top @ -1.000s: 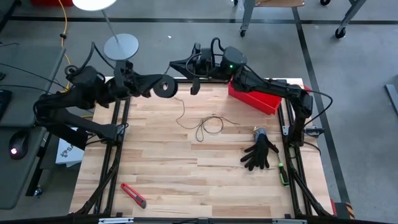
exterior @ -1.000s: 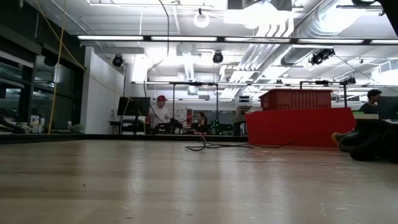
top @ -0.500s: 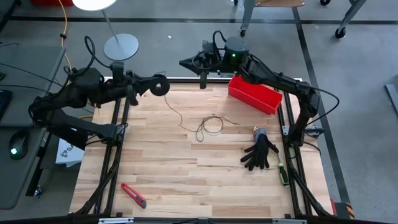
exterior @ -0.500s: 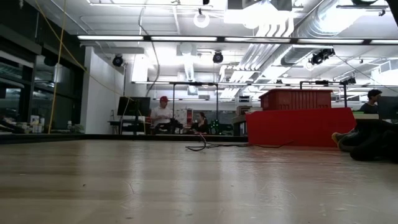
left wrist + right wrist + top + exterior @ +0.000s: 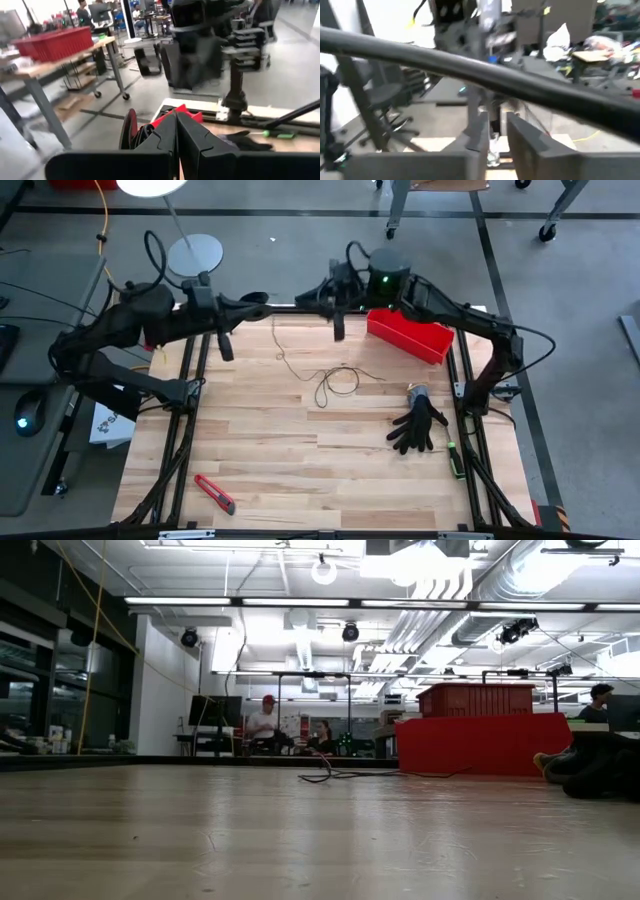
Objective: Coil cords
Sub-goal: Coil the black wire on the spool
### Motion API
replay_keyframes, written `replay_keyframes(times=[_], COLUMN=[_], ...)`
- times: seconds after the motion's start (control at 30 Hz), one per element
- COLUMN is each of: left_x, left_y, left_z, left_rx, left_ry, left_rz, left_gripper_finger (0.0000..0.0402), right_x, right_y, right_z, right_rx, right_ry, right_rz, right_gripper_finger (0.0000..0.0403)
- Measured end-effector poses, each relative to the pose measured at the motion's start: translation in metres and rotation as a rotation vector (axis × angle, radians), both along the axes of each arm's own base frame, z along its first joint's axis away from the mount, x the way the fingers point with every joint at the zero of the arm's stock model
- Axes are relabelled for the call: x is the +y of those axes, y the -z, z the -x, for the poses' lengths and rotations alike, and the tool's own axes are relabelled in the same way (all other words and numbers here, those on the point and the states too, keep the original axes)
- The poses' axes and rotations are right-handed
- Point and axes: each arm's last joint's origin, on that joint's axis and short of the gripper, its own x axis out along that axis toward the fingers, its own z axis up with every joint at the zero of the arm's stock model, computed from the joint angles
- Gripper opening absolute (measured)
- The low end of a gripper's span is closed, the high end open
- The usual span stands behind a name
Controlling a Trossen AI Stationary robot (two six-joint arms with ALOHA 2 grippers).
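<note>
Left gripper [image 5: 262, 304] at the far edge, fingers pressed together on nothing, right gripper [image 5: 312, 296] just beside it, fingers slightly apart, thin cord [image 5: 335, 381] looped mid-table

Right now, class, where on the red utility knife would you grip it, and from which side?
Grip the red utility knife at mid-handle, coming straight down from above. It lies flat and diagonal near the table's front-left corner, so the gripper should close across its narrow width.
</note>
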Motion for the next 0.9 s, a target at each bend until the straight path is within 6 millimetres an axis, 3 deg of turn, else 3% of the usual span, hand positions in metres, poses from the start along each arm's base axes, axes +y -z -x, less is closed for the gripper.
replay_keyframes(times=[0.17, 0.3, 0.57, 0.9], left_x=[-0.001, -0.002, -0.003, -0.003], left_y=[-0.009, -0.011, -0.008, -0.015], left_z=[-0.019, -0.036, -0.055, -0.053], left_rx=[0.083, 0.124, 0.151, 0.079], left_ry=[0.045, 0.086, 0.095, 0.083], left_rz=[-0.072, -0.076, -0.076, -0.060], left_gripper_finger=[0.0000, 0.0000, 0.0000, 0.0000], right_x=[0.020, 0.029, 0.030, 0.029], right_y=[0.004, 0.005, 0.006, 0.008], right_z=[-0.007, -0.009, -0.009, -0.009], right_rx=[0.017, 0.026, 0.039, 0.051], right_ry=[0.002, 0.061, 0.079, 0.076], right_rz=[0.143, 0.226, 0.226, 0.232], right_gripper_finger=[0.0154, 0.0179, 0.0178, 0.0091])
